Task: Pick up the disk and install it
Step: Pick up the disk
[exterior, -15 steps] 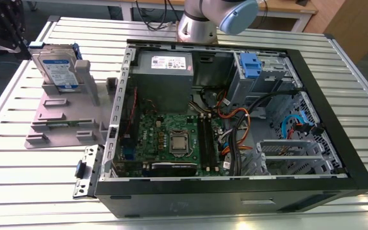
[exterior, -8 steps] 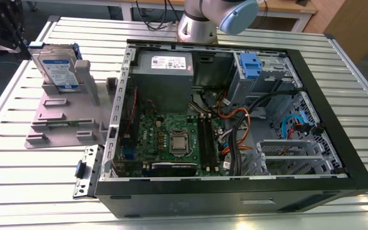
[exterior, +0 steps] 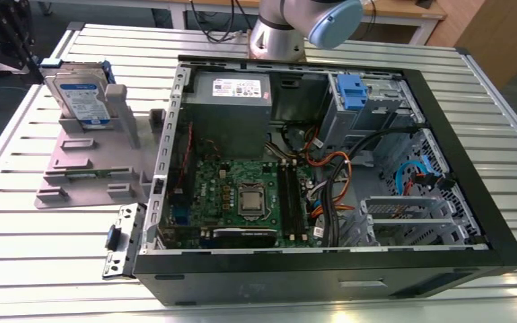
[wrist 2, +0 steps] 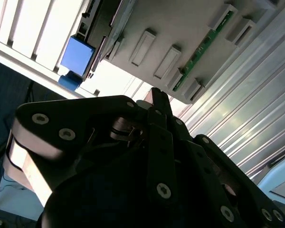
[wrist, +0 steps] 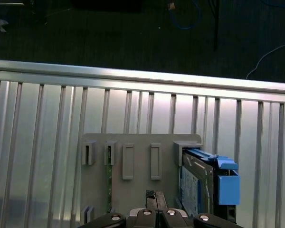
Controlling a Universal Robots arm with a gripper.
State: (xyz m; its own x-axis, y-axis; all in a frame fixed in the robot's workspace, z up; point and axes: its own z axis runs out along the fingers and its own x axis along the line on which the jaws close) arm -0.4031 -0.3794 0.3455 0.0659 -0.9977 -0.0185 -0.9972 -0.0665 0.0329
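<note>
The disk (exterior: 81, 98) is a silver drive with a white-and-blue label in a blue bracket. It stands upright on edge at the far end of the grey stand (exterior: 88, 168), on the exterior view's left. In the first wrist view the disk (wrist: 190, 186) sits at one end of the stand (wrist: 141, 142), and my gripper (wrist: 156, 196) hangs above the stand's middle, beside the disk and apart from it. The fingers are shut with nothing between them. The second wrist view has the gripper (wrist 2: 159, 97) over the stand (wrist 2: 180, 28), with the disk's blue bracket (wrist 2: 77, 56) off to one side.
An open computer case (exterior: 474, 188) lies on the slatted metal table (exterior: 25, 269), to the exterior view's right of the stand. Inside are a motherboard (exterior: 250, 195), cables and a blue bracket (exterior: 353, 91) at a far drive bay. The table edge (wrist: 133, 76) runs just beyond the stand.
</note>
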